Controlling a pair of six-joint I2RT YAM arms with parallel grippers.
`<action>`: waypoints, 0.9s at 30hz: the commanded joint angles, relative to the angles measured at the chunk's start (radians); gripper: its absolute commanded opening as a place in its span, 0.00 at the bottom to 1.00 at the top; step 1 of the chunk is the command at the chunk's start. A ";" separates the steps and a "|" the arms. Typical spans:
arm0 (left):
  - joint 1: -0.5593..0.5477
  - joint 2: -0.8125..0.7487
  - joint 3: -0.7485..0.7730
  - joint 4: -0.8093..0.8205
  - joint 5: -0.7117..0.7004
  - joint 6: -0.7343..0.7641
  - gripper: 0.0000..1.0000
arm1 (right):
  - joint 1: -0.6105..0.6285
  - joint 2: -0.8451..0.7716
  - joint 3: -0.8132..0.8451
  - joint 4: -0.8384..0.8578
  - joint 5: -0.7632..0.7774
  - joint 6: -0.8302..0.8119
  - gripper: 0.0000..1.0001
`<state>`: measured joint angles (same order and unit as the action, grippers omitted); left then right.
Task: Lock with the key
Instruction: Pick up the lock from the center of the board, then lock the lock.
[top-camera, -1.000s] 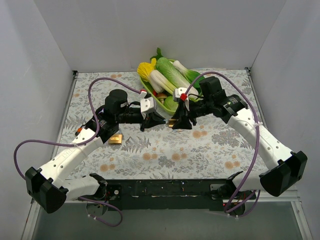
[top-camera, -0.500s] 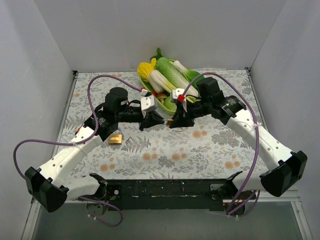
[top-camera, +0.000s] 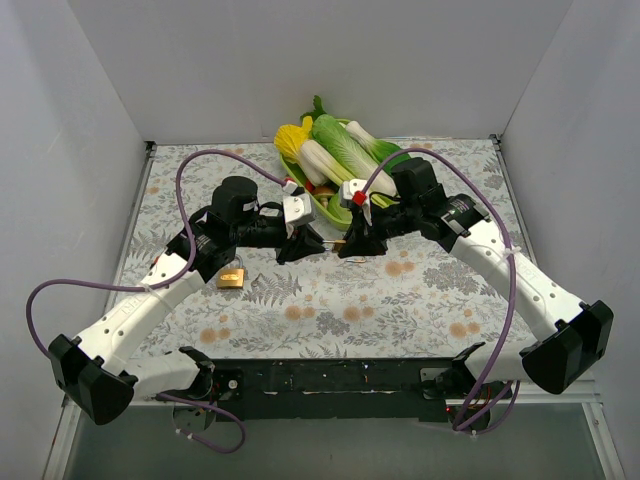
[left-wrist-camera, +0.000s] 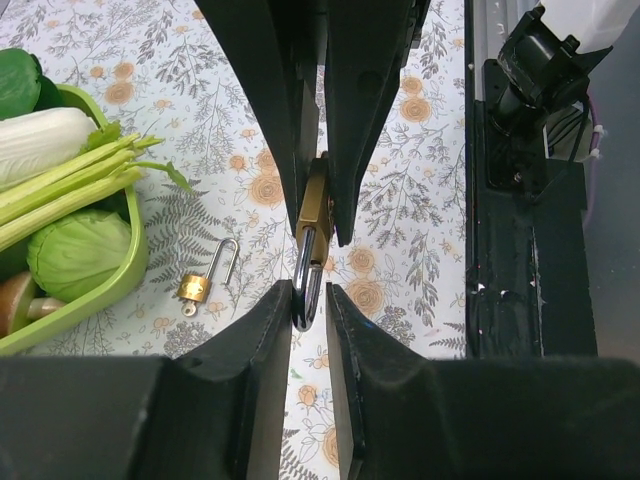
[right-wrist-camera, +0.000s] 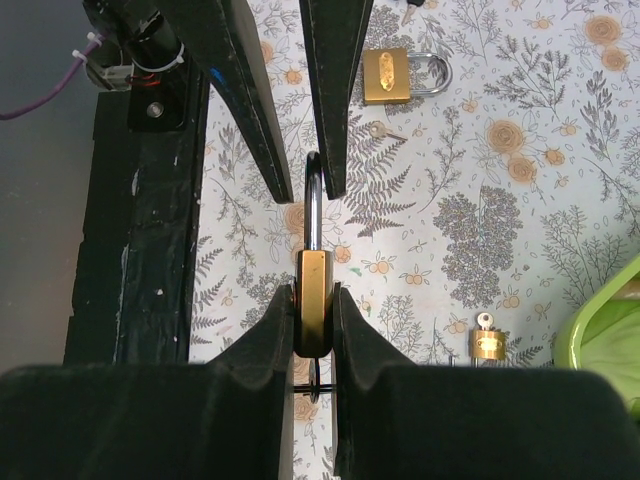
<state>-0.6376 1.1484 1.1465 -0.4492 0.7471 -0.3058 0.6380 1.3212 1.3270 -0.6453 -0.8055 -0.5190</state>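
Mid-table, just near the green tray (top-camera: 330, 212) of vegetables: brass padlock (right-wrist-camera: 313, 285), carried between both claws and clear of the cloth. Right gripper (right-wrist-camera: 313, 300) closed narrow on the brass body. Left gripper (left-wrist-camera: 308, 300) slightly open around the steel shackle (left-wrist-camera: 306, 285). Long axis running left to right, shackle end toward the left arm, body end toward the right, both arms equally near. Judged ready for a squeeze along that line to seat the shackle. Dark ring (right-wrist-camera: 305, 387) under the body in the right wrist view, possibly on the key; impossible to tell whether seated. Second padlock (top-camera: 231, 278) lying on the cloth near the left forearm, small padlock (left-wrist-camera: 200, 285) just near the tray. Compared with a second ago: right wrist drawn leftward, the meeting point shifted slightly left, the second padlock more exposed.
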 joint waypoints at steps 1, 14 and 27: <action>-0.005 -0.027 0.001 -0.022 -0.003 0.010 0.21 | -0.001 -0.034 0.005 0.056 -0.003 0.007 0.01; -0.005 0.004 0.021 -0.019 0.038 0.028 0.02 | -0.001 -0.050 -0.009 0.081 -0.026 0.017 0.01; -0.007 0.062 0.041 0.046 0.129 -0.030 0.00 | 0.041 -0.020 -0.014 0.205 -0.015 0.082 0.01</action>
<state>-0.6304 1.1912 1.1553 -0.4438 0.7902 -0.3004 0.6384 1.3052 1.2980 -0.6247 -0.8047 -0.4728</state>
